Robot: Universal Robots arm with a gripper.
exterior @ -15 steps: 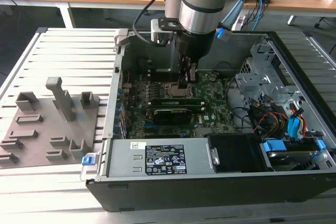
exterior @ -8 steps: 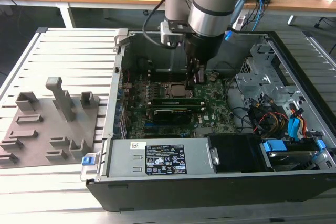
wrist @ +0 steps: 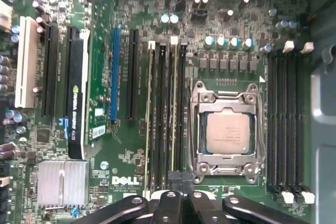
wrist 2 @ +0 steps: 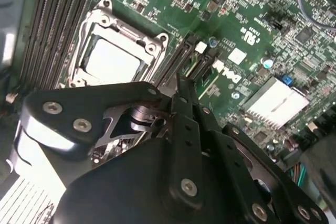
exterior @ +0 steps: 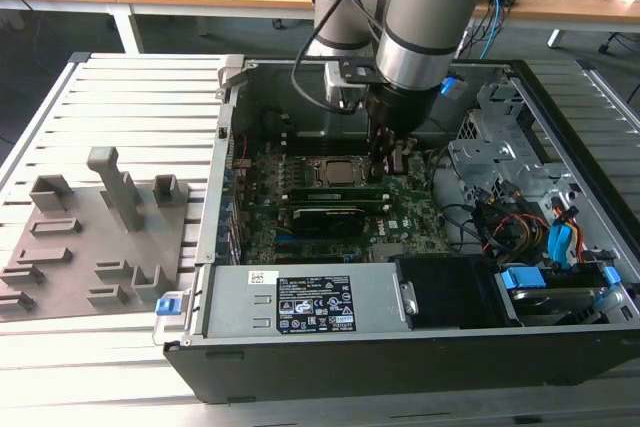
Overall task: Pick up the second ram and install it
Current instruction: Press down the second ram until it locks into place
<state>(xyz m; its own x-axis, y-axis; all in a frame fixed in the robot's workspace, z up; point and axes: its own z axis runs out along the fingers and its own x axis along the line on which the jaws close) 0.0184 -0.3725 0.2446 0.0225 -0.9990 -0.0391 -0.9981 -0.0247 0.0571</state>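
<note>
Jaws are seen pressed together, nothing pinched between them. The gripper (wrist: 176, 178) is moving low over the near end of the memory slots beside the CPU socket (wrist: 226, 129), tips on the slot line, judged so that force goes straight down. The second ram (wrist: 172, 114) is taken to be the stick lying in the slot under the tips, on edge, parallel to a further stick (wrist: 148, 114). Full seating cannot be confirmed. The grey fixture block (exterior: 90, 237) is left at the exterior view's left, outside the case (exterior: 300, 367).
</note>
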